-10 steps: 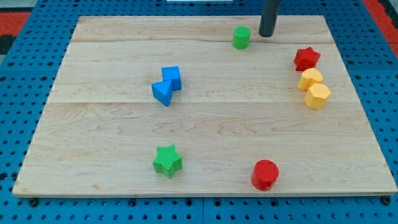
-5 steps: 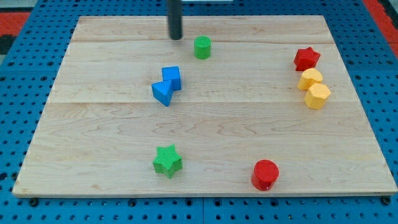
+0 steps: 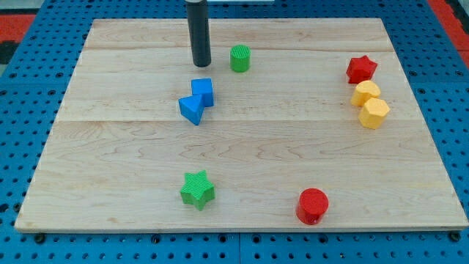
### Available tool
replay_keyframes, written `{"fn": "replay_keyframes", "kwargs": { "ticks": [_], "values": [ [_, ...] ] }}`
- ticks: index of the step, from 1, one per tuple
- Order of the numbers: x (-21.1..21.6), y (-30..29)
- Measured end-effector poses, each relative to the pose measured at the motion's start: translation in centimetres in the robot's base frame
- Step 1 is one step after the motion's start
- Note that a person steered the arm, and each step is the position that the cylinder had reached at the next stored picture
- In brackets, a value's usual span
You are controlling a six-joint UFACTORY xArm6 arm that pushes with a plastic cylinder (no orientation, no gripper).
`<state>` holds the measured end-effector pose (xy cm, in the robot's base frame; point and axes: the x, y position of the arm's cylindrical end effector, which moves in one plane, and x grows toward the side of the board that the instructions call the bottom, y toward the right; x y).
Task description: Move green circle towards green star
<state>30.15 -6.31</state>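
Observation:
The green circle [image 3: 239, 58] stands near the view's top, a little left of the board's middle. The green star [image 3: 197, 189] lies near the view's bottom, left of centre, far below the circle. My tip [image 3: 201, 64] rests on the board just left of the green circle, with a small gap between them. It is above the two blue blocks.
A blue cube [image 3: 202, 92] touches a blue block [image 3: 190, 109] below my tip. A red star [image 3: 361, 69] and two yellow blocks [image 3: 366, 93] [image 3: 374, 112] sit at the view's right. A red circle [image 3: 312, 204] is at the bottom right. The wooden board [image 3: 110, 147] lies on a blue pegboard.
The green circle was pushed left from near the top centre. My tip swept from its right to its left, then moved slightly toward the blue blocks.

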Motion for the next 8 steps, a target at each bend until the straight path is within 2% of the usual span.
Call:
{"fn": "replay_keyframes", "kwargs": {
  "ticks": [1,3,5,6,7,8],
  "values": [
    [-1.5,5.3],
    [1.2,12.5],
    [2.1,18.0],
    [7.7,16.0],
    [14.9,9.9],
    [17.4,7.3]
  ]
}}
